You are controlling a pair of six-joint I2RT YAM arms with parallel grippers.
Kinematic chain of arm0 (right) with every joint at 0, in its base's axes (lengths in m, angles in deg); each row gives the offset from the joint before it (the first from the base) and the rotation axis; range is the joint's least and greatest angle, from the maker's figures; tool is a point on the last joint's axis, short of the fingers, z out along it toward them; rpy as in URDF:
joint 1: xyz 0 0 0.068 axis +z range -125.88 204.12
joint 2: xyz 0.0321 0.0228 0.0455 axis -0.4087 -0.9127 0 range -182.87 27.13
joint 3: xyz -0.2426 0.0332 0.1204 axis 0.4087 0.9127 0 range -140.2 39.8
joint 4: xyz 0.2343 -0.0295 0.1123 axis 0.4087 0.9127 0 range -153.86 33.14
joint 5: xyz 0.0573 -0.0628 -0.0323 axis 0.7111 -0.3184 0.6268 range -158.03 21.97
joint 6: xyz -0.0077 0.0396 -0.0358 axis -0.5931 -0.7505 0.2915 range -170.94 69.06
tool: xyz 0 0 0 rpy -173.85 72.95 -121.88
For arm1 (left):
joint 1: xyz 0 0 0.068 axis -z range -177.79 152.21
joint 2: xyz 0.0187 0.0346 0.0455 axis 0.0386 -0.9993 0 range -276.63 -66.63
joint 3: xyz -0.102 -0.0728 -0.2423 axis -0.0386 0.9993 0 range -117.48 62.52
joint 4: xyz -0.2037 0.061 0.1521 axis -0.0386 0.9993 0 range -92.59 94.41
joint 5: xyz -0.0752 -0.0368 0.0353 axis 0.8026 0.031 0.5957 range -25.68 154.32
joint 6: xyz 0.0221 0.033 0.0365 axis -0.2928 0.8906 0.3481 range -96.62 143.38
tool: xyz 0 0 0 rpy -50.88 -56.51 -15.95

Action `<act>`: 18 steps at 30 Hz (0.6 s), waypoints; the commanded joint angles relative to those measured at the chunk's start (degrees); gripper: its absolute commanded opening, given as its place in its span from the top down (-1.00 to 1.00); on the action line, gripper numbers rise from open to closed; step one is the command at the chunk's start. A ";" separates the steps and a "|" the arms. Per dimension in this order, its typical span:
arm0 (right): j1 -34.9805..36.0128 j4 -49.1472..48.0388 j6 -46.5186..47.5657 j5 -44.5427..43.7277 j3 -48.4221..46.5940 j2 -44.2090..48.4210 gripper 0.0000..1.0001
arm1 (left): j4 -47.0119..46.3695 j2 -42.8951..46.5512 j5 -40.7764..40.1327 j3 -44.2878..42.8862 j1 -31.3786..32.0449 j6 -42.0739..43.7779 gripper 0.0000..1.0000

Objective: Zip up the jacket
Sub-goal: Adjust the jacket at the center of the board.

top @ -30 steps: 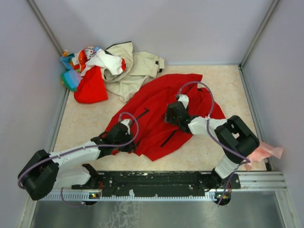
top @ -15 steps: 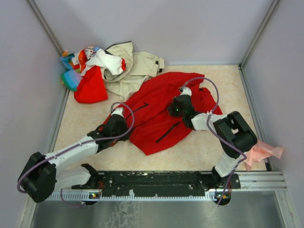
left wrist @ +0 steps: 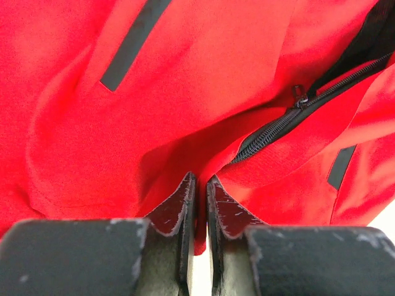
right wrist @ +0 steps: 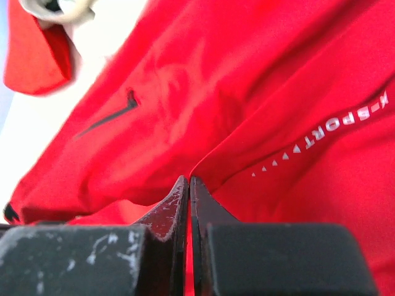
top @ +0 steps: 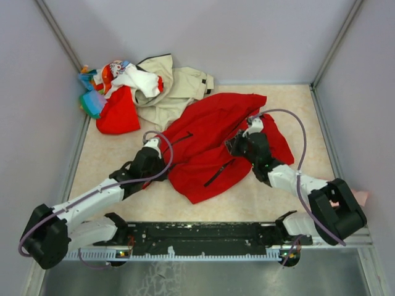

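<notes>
L gripper (left wrist: 197, 185) pinched near-shut on the red jacket (top: 210, 139) hem. The front zipper (left wrist: 278, 123) is just ahead-right of it and gapes open past the slider (left wrist: 300, 95). R gripper (right wrist: 188, 182) is clamped on a fold left of the white lettering (right wrist: 333, 126). Zipping looks barely begun imo, most of the pull left.

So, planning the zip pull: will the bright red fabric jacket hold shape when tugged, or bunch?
Probably floppy: the bright red fabric jacket lies rumpled in folds. Likely bunches, as cloth creases at the left gripper. Its black front zipper curves, so seems limp too.
</notes>
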 commanded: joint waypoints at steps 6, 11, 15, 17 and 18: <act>0.65 11.28 1.03 0.76 4.47 5.41 0.89 | -4.49 -0.13 11.17 8.98 -0.05 -5.38 0.67; 0.63 12.00 -2.99 -3.75 12.21 11.23 0.97 | -5.78 2.56 11.27 14.23 0.03 -8.20 0.64; 0.62 5.04 -6.21 -0.42 19.22 16.09 1.00 | -5.61 2.71 11.23 13.96 -0.03 -7.66 0.58; 0.62 2.77 -8.24 0.35 21.52 16.41 1.00 | -5.11 2.21 11.53 12.76 0.05 -7.45 0.50; 0.65 1.88 -9.09 0.69 22.53 16.24 1.00 | -4.66 2.25 11.59 12.30 -0.01 -7.42 0.45</act>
